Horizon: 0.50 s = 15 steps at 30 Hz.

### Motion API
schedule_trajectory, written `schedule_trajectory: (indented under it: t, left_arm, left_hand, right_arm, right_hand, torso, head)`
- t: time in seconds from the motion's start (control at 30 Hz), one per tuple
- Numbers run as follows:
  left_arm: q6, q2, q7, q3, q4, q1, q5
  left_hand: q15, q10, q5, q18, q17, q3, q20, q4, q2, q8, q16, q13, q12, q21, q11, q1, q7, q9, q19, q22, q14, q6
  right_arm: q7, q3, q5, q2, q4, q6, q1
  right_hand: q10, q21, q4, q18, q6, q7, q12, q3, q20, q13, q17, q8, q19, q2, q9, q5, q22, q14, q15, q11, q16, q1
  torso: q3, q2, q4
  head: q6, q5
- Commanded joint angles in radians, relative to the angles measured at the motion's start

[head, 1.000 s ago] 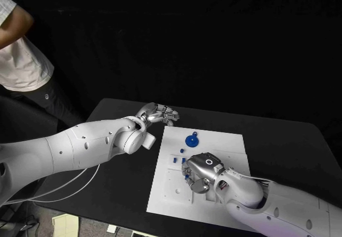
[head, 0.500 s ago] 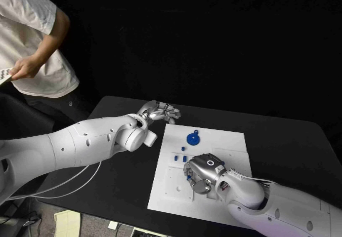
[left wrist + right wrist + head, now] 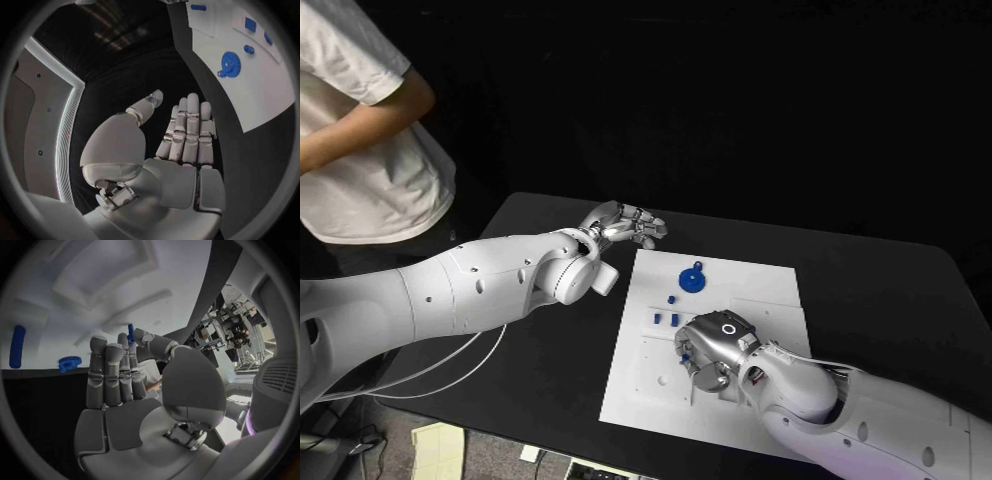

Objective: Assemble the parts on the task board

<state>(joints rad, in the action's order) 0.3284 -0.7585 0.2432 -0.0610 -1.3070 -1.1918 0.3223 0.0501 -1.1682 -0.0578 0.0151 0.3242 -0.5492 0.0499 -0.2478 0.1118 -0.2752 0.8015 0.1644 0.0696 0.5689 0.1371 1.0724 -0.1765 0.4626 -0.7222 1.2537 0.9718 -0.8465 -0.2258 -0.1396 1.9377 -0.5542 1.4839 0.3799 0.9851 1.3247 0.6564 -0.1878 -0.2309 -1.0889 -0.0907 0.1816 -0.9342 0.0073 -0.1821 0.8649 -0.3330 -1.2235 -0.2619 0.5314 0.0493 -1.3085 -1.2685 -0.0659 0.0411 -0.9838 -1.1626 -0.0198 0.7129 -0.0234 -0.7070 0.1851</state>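
R hand (image 3: 710, 350), fingers together, a small blue part (image 3: 130, 333) at its tips, slid slightly toward 5 o'clock on board (image 3: 747, 290); gear (image 3: 689, 279) at 12; L hand (image 3: 626, 226) empty, unmoved — seating underway

A black table (image 3: 877, 290) is standing against a black backdrop. At its near left corner, pale floor (image 3: 437, 450) with loose papers is showing. A person in a white shirt (image 3: 365, 150) is standing at the left.

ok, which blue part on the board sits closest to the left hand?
The blue gear, round and toothed, at the far end of the task board, nearest the left hand. The small blue pegs lie further toward the right hand.
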Motion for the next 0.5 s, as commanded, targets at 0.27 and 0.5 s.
schedule_trajectory:
  t: [0.27,0.5]
  left_arm:
    - [-0.002,0.001,0.006,0.001,-0.003,-0.001,-0.006]
    - [-0.002,0.001,0.006,0.001,-0.006,-0.002,-0.006]
  left_hand:
    - [-0.001,0.008,0.004,0.004,0.002,0.009,-0.001,0.0,-0.006,-0.001,-0.006,-0.001,-0.001,-0.007,-0.002,-0.003,-0.002,-0.001,-0.006,0.002,0.007,0.006]
    - [-0.001,0.008,0.004,0.004,0.003,0.009,-0.001,0.0,-0.006,-0.001,-0.006,-0.001,0.0,-0.007,-0.002,-0.003,-0.002,-0.001,-0.006,0.002,0.007,0.006]
  right_arm:
    - [0.003,-0.01,0.014,0.006,-0.012,-0.019,-0.003]
    - [0.004,-0.013,0.014,0.01,-0.015,-0.018,-0.003]
  right_hand:
    - [0.009,0.005,-0.001,-0.031,-0.006,0.0,-0.005,-0.004,-0.007,-0.001,0.002,-0.003,-0.001,0.008,0.001,0.0,-0.022,0.0,-0.006,-0.002,0.003,-0.005]
    - [0.009,0.005,-0.001,-0.031,-0.006,0.0,-0.006,-0.004,-0.007,-0.001,0.002,-0.003,-0.001,0.009,0.001,0.0,-0.022,0.0,-0.006,-0.002,0.003,-0.005]
  torso:
    - [-0.0006,0.0,-0.0005]
    - [-0.0006,0.0,-0.0006]
  head:
    - [-0.004,0.002]
    - [-0.004,0.004]
